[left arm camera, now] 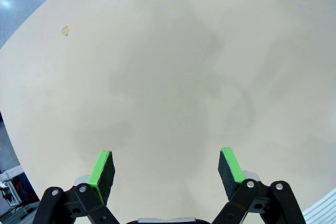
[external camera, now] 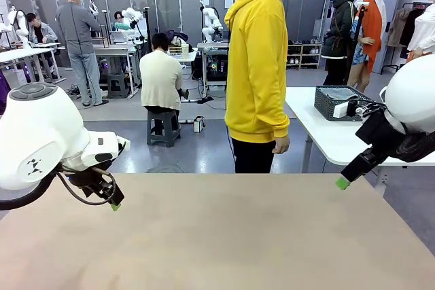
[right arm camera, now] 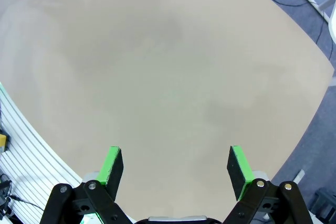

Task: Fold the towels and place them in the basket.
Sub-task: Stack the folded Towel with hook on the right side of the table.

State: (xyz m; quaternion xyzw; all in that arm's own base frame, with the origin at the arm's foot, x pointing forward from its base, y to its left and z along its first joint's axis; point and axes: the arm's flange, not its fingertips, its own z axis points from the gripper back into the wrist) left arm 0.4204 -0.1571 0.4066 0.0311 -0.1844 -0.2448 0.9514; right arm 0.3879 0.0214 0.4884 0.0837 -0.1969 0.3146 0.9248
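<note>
My left claw hangs over the beige counter with its green pads spread wide and nothing between them; from the front it sits low at my left edge, just above the bare top. My right claw is equally released, pads far apart and gripping nothing, poised over its own stretch of the same surface; in the front view one green tip shows at my right side, just off the counter's far right corner. The basket, dark grey with lattice sides, stands on a white table beyond my counter, behind my right arm and well apart from both claws; something pale lies inside it, though I cannot tell what. A person in a yellow hoodie stands at the far side of the counter, one hand hanging loose beside the hip.
</note>
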